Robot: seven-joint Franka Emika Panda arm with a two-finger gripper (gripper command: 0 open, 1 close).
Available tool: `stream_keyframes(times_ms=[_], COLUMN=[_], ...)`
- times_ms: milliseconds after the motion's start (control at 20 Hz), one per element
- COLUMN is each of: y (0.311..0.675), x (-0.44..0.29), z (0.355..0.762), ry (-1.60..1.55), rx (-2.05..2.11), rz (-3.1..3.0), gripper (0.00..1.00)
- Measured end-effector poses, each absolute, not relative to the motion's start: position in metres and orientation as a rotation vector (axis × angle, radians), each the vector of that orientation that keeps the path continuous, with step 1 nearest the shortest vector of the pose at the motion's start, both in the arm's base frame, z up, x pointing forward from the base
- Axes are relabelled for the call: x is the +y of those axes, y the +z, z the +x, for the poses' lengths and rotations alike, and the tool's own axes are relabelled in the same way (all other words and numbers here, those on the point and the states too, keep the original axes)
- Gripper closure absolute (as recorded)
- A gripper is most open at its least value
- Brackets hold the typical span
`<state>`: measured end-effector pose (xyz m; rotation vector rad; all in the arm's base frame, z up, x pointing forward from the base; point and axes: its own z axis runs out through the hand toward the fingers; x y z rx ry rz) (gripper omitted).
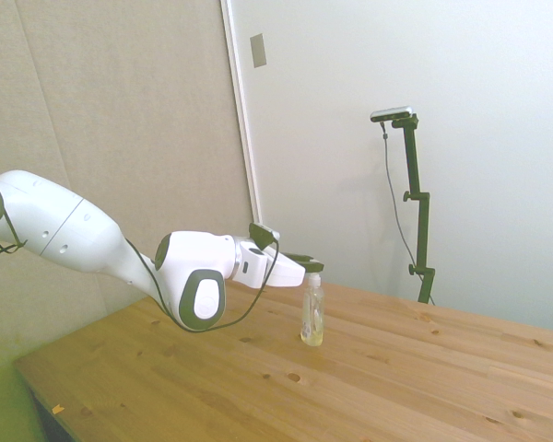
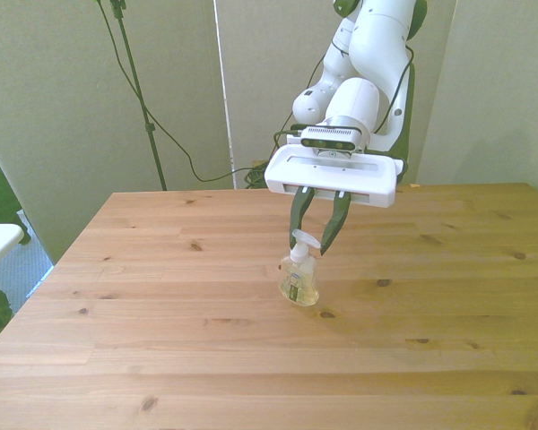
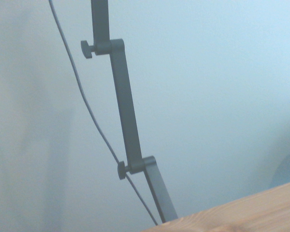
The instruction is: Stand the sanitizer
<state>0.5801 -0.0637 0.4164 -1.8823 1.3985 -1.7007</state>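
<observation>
The gripper [image 2: 317, 240] reaches nearly level over the table [image 2: 161, 358], its two dark fingers [image 2: 298, 215] slanting down and drawing together toward the white pump top of the sanitizer [image 2: 299, 279]. In the front view the fingertips sit on either side of the pump head with only a narrow gap between them, so the claw looks closed on the pump top; whether the tips actually press it or merely flank it cannot be made out for certain. In the side view the gripper [image 1: 311, 268] sits right at the top of the sanitizer [image 1: 312, 316], in line with the bottle's neck.

The sanitizer stands on its base on the bare wood, near the middle of the table. Its long axis runs up and down, close to vertical, with the pump top uppermost and the pale yellowish gel in the lower body. The white label with small marks faces the front camera.

The wrist view shows a strip of the table's edge [image 3: 241, 212] and a grey camera stand against a pale wall [image 3: 222, 87]; the bottle does not appear in it.
</observation>
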Motion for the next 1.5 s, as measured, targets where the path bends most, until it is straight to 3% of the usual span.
stream_keyframes(times_ms=[500, 550, 1500], y=[0.395, 0.393, 0.382], x=[-0.048, -0.049, -0.050], z=[0.562, 0.559, 0.542], ry=[-1.784, -1.788, -1.762], rx=[1.354, 1.357, 1.344], rz=[-1.757, -1.741, -1.697], gripper=[1.00, 0.00, 0.00])
